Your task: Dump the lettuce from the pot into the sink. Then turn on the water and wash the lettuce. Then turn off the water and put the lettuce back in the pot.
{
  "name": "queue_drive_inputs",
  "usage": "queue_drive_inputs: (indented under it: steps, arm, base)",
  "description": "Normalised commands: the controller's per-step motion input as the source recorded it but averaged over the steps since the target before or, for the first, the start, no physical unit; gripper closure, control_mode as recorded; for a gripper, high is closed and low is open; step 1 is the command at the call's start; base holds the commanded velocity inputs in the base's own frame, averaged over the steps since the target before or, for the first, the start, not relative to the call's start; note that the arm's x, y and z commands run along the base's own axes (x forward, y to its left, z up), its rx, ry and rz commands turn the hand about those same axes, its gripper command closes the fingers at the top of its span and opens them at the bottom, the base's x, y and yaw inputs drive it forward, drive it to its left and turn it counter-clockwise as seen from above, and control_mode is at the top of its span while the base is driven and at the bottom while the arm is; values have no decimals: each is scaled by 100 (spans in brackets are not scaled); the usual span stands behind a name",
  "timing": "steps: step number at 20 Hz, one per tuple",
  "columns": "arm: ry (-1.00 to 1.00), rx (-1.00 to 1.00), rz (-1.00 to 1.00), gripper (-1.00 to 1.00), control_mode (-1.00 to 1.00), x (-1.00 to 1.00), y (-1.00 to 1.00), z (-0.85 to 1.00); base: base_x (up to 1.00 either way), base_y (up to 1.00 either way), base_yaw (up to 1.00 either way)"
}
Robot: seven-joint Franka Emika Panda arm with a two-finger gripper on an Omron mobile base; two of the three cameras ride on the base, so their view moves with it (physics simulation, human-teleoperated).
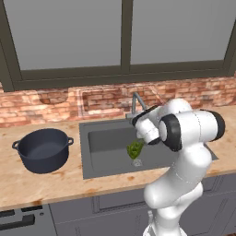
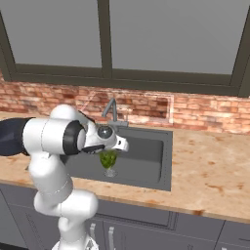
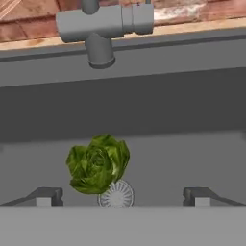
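Jaws point(image 3: 120, 196) spread wide, holding nothing. We see the lettuce point(image 3: 97, 163) at 11 o'clock of their midline, on the sink point(image 3: 192, 153) floor, overlapping the round ribbed drain point(image 3: 119, 195). Ruffled, roundish, no clear long axis. Matte grey faucet point(image 3: 103, 26) at 12. Pot point(image 1: 44, 148) sits on the surface.
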Motion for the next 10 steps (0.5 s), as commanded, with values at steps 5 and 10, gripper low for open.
queue_drive_inputs:
  steps: [5, 10]
  arm:
    - [-36, 0, 0, -100, -100, -25, -41, 13]
    - [-43, -1, 1, -100, -100, -22, -24, 6]
  base:
    - [0, 0, 0]
    - [0, 0, 0]
